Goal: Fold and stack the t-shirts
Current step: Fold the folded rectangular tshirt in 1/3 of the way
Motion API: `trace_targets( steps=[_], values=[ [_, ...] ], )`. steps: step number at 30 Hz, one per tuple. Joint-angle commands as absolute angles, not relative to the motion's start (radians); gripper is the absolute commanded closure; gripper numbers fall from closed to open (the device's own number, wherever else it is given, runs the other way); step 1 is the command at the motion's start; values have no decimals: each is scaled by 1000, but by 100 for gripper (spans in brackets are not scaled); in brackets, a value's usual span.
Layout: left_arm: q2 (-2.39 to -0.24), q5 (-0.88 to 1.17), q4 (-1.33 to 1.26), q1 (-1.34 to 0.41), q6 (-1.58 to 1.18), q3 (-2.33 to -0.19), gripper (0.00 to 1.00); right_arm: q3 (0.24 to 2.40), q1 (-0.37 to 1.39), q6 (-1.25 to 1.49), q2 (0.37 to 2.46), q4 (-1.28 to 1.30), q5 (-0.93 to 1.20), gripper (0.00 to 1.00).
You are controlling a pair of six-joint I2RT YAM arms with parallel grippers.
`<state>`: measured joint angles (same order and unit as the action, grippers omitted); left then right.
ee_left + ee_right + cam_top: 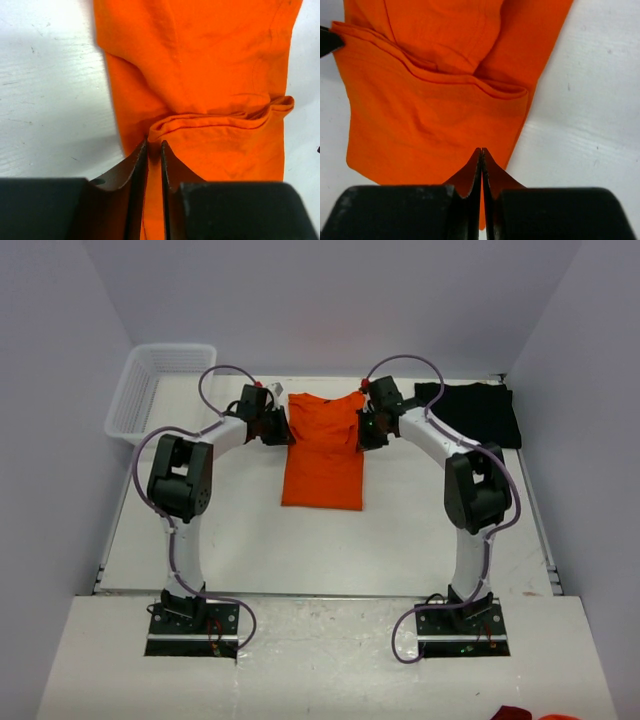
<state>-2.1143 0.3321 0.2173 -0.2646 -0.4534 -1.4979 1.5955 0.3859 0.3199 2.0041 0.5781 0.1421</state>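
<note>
Left gripper (154, 147): black jaws stand a narrow slit apart at the left edge of the plain bright orange cloth t-shirt (322, 455). Orange cloth shows in the slit and a rolled fold is bunched at the tips, but whether the jaws press the cloth cannot be determined. Right gripper (481, 150): jaws closed tip to tip over the shirt's right edge, and whether any cloth is caught between them is not visible. The orange shirt lies mid-table toward the far side, between the two grippers, folded into a long narrow rectangle with the collar end farthest away. Its sleeves are out of sight. Both wrist views cut the shirt off at their frame edges. The cloth is matte and soft, with shallow creases and a stitched seam. A dark object (327, 41), cut off at the left of the right wrist view, touches the fold's corner and is the tip of the left gripper. The plain black cloth t-shirt (478, 412) lies flat at the far right of the table, well apart from the orange one. Its outline is hard to read and its near-left corner is hidden behind the right arm. The white painted table (400, 540) shows small scuffs. A white plastic mesh basket (135, 390) sits at the far left corner.
</note>
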Motion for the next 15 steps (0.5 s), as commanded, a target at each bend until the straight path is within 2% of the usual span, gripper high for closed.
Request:
trace_targets(
  steps=[1, 4, 7, 10, 15],
  values=[
    [-2131, 308, 203, -253, -434, -1545, 81, 1708, 391, 316, 2063, 598, 215, 100],
    [-2131, 281, 207, -253, -431, -1548, 71, 1775, 391, 316, 2115, 620, 235, 100],
    [-2111, 258, 219, -253, -423, -1540, 57, 1836, 391, 322, 2163, 647, 238, 100],
    [-2065, 250, 219, -256, -428, -1513, 53, 1882, 393, 330, 2206, 673, 241, 100],
    [-1982, 276, 210, -273, -431, -1459, 53, 1898, 391, 351, 2247, 702, 239, 100]
  ],
)
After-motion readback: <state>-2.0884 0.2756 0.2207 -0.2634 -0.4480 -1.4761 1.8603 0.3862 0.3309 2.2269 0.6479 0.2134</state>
